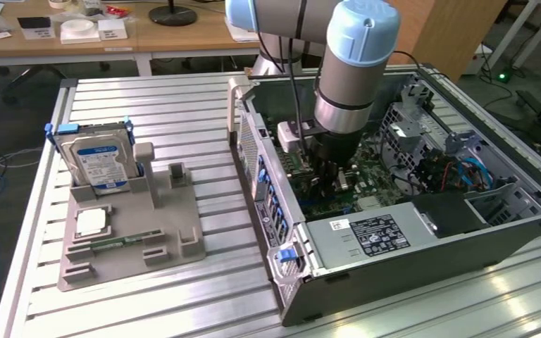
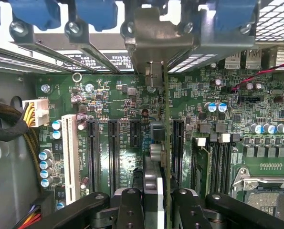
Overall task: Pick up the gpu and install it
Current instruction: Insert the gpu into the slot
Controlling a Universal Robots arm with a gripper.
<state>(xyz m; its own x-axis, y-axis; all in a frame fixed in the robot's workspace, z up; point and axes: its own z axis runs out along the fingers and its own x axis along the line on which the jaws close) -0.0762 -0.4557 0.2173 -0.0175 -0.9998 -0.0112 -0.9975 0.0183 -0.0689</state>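
Inside the open case, exterior view: the arm reaches straight down into the computer case (image 1: pixel 397 232), which lies on its side on the slatted table (image 1: pixel 158 105) so that the board faces up and a card can go in from above.
Gripper, exterior view: the gripper (image 1: pixel 332 172) hangs low over the motherboard (image 1: pixel 383 190); what it carries is hard to make out from this side.
Fixture, exterior view: the grey holder (image 1: pixel 129 232) on the exterior view's left keeps the hard drive (image 1: pixel 96 162) standing upright and a memory stick (image 1: pixel 110 244) lying flat, each in its own slot, apparently so parts sit ready to be picked.
Gripper, wrist view: the fingers (image 2: pixel 130 210) are clamped on the gpu (image 2: pixel 157 181) from both faces, the card held on edge and thin-side toward the camera.
Gpu, wrist view: it stands above the motherboard (image 2: pixel 113 105), running between two black expansion slots (image 2: pixel 175 143) toward the metal bracket (image 2: pixel 153 38) at the rear openings.
Alignment, wrist view: edge-on carriage keeps the contacts parallel to the slots; whether it is seated I cannot tell.
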